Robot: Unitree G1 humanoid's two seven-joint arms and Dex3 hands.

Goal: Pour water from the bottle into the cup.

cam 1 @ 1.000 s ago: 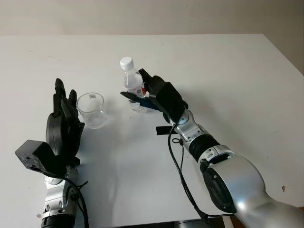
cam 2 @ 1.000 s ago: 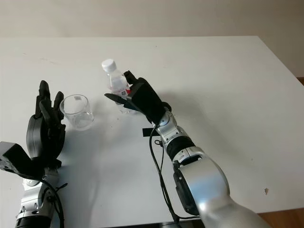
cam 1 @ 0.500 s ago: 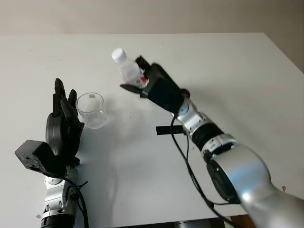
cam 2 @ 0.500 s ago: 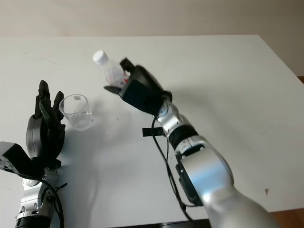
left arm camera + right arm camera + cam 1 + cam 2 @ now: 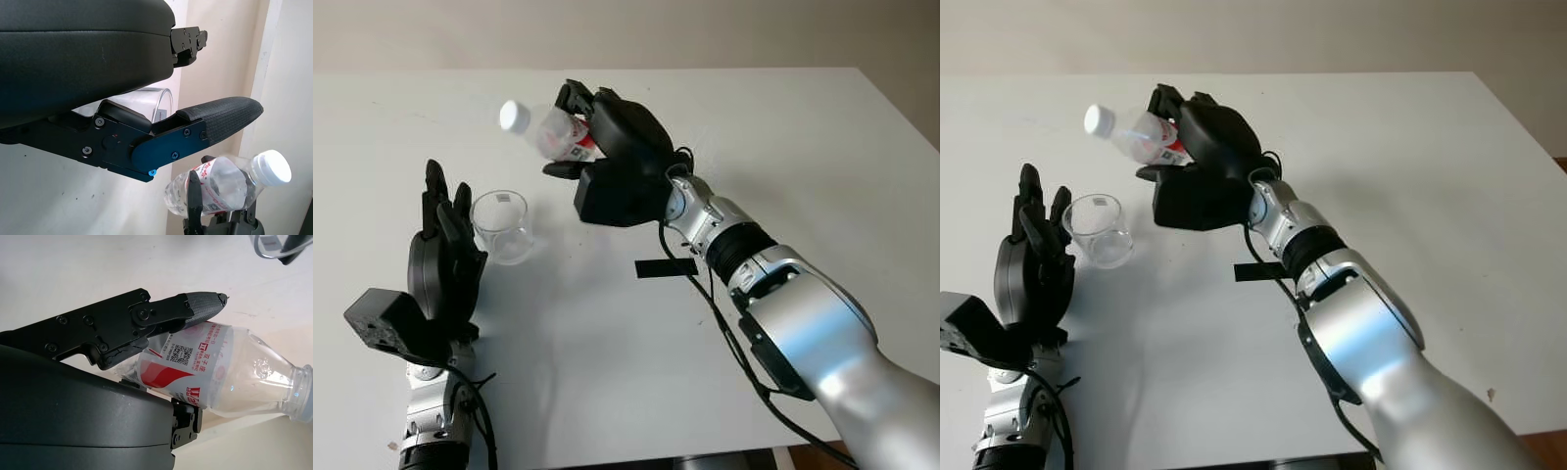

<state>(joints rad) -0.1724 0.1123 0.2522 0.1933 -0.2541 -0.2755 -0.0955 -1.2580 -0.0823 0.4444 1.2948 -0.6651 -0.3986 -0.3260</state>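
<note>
Two robot hands are in play. The right robot hand [image 5: 607, 162] is raised off the worktop [image 5: 803, 147], its fingers clamped around the bottle [image 5: 553, 132], which tilts neck-outward and still wears its white cap [image 5: 513, 116]. Below and beyond that cap stands the cup [image 5: 502, 226], apparently dry. Just beside it waits the open left robot hand [image 5: 443, 259]. Lifting looks done; pouring remains.
</note>
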